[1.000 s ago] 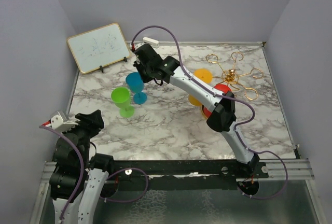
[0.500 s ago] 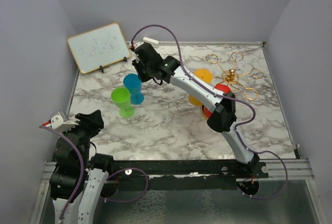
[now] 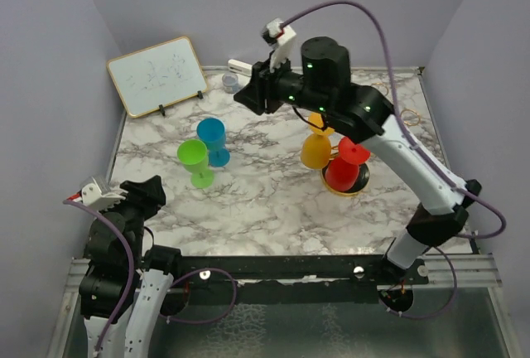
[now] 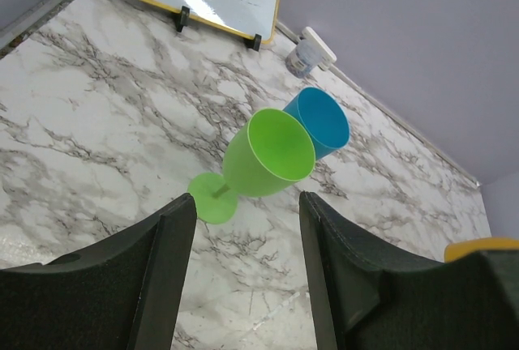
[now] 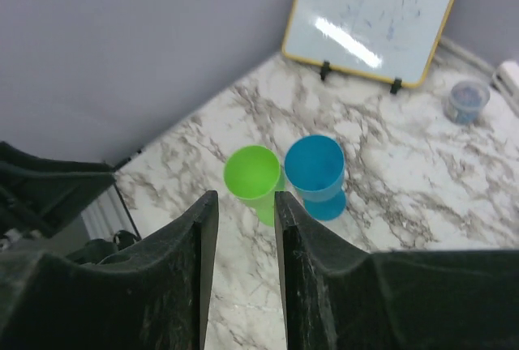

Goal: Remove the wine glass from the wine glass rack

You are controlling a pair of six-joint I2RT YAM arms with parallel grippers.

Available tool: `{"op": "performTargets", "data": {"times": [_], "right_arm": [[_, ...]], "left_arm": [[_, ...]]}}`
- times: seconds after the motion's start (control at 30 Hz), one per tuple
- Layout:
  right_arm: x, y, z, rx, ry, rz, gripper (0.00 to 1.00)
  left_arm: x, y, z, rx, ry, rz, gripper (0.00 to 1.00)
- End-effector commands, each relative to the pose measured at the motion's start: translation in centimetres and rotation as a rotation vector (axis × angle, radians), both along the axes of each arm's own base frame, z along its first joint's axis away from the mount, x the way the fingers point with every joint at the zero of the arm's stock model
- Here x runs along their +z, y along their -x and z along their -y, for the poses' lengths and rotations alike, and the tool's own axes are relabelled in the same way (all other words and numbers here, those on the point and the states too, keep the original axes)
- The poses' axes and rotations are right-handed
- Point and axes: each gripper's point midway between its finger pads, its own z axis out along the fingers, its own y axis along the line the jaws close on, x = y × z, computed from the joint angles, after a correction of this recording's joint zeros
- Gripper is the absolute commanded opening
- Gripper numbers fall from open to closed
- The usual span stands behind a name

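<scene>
Blue wine glass (image 5: 316, 173) stands free below jaws of right gripper (image 5: 245, 200).

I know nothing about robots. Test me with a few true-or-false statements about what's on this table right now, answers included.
1. The green glass stands right beside the blue glass. True.
2. The right end effector grips the blue glass. False: it hangs above the table, holding nothing.
3. A whiteboard stands at the table's far left corner. True.
4. The red glass is next to the green one. False: it sits by the orange glass, farther right.
</scene>
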Motion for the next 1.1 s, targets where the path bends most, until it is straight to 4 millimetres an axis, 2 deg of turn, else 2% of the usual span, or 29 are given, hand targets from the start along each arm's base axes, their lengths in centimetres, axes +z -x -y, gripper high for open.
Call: {"op": "performTargets", "data": {"times": [0.0,0.17,0.27,0.33,0.43,0.53,0.63,0.7,0.77,0.9,0.97,1.07], "right_arm": [[5.9,2.1,2.7,0.031,-0.119,0.140,0.33],[6.4,0.3,8.0,-0.179,-0.064,0.096,0.31],[6.7,-0.6,13.0,-0.327,-0.088,0.030,0.29],[6.8,-0.3,16.3,-0.400,-0.121,0.003,0.28],[7.0,2.0,19.9,-0.464,-0.176,-0.014,0.29],[6.5,4.4,20.9,-0.421,-0.182,-0.015,0.29],[5.6,4.6,20.7,-0.389,-0.126,-0.016,0.29],[5.2,3.4,20.3,-0.399,-0.075,-0.009,0.30],[4.7,1.1,19.7,-0.438,-0.020,-0.005,0.30],[6.8,-3.4,20.7,-0.489,-0.035,0.008,0.30],[8.3,-5.8,23.0,-0.496,-0.106,-0.021,0.29],[9.7,-7.7,28.1,-0.514,-0.255,-0.095,0.27]], "left_arm": [[0.2,-0.5,0.0,0.001,-0.015,0.001,0.56],[0.1,-0.6,0.1,-0.003,-0.018,-0.008,0.56],[0.1,-0.6,0.1,-0.006,-0.019,-0.011,0.56],[0.0,-0.7,0.2,-0.009,-0.019,-0.015,0.56],[-0.1,-0.7,0.2,-0.012,-0.020,-0.018,0.56],[-0.1,-0.9,0.3,-0.016,-0.023,-0.020,0.55],[-0.1,-1.0,0.4,-0.021,-0.024,-0.023,0.55],[-0.2,-1.0,0.4,-0.021,-0.027,-0.026,0.55],[-0.2,-1.0,0.4,-0.022,-0.027,-0.030,0.55],[-0.2,-1.0,0.4,-0.021,-0.024,-0.031,0.55],[-0.3,-1.1,0.4,-0.020,-0.025,-0.034,0.55],[-0.3,-1.1,0.4,-0.023,-0.026,-0.034,0.55]]}}
